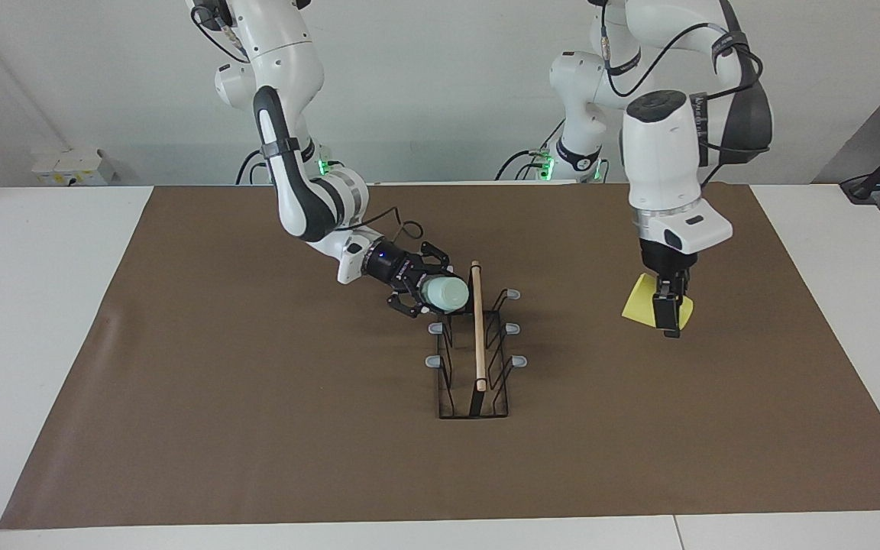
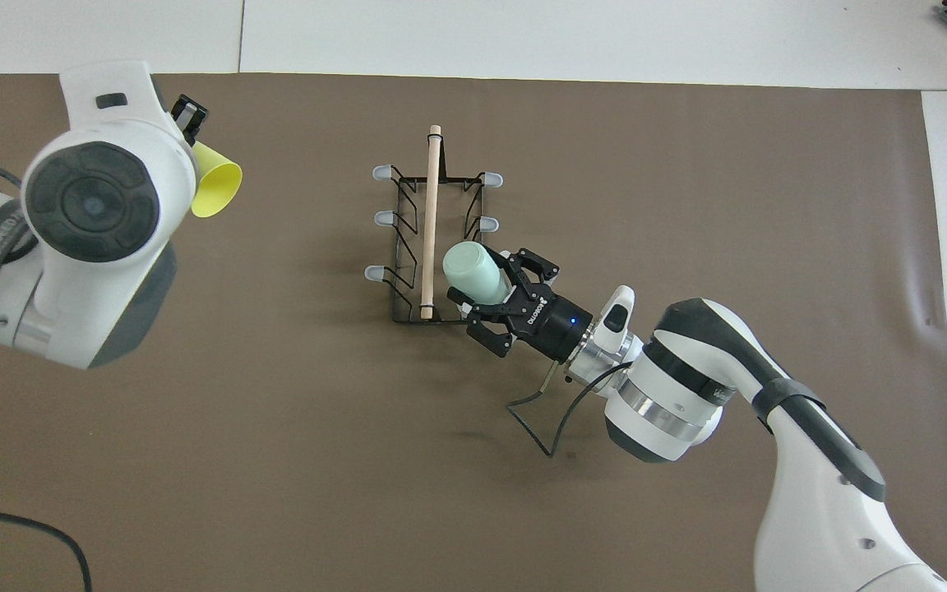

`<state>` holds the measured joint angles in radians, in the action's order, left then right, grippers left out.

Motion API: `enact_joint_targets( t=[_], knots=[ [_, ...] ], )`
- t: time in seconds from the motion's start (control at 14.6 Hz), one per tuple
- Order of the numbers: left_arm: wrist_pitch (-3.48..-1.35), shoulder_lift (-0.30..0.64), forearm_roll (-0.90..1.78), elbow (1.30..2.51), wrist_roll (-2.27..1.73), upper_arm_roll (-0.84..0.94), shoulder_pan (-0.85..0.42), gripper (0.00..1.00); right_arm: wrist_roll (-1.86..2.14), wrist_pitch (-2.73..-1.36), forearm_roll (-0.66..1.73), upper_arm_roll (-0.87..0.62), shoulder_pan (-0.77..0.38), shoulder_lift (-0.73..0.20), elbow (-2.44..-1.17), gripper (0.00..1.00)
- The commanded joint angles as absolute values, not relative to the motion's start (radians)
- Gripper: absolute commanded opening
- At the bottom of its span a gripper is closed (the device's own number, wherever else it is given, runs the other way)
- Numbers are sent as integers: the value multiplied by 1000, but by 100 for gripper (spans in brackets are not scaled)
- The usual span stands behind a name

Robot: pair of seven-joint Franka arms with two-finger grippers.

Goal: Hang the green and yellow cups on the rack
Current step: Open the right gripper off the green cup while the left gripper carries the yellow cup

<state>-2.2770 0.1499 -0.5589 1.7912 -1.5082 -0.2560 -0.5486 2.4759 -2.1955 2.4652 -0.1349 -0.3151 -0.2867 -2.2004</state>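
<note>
I have the right pincer (image 1: 418,292) low at the rack (image 1: 474,382), at the corner next to the right arm's base. The green cup (image 1: 444,294) lies nearly on its side with its mouth end in the pincer and its closed bottom pointing away from the wrist, at the wooden rod (image 1: 477,328). I cannot tell whether this pincer clamps the cup or is loose around it. The corner prong is hidden under the cup, so I cannot tell whether it is inside.

My main worry is a release with the prong outside the mouth. The cup would then roll off the pincer's tip, bounce on the wire and drop onto the brown mat (image 1: 257,397). If I push further forward, the cup's bottom could strike the rod and shove or tip the light rack, shifting every prong.

The left pincer (image 1: 668,317) hangs well apart from the rack, over the mat, closed on the yellow cup (image 1: 645,309), whose mouth flares out to the side. It holds the cup around its body, but a quick swing could twist the cup and spoil its line onto a prong.
</note>
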Motion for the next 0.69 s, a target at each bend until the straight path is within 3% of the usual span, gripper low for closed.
enact_joint_targets(
  t=[0.0,0.21,0.62],
  knots=[
    [-2286,52,-765,1932,-1619,-270,-638,0,2503,-2230,2476,-140,-311,-284,-2186,100],
    [-2264,20,-984,1994,-1782,-268,-724,0,2500,-2255,2474,-140,-310,-262,-2184,100],
    [-2125,11,-1147,2020,-1874,-265,-876,0,2430,-2470,2362,-138,-296,-120,-2178,100]
  ],
)
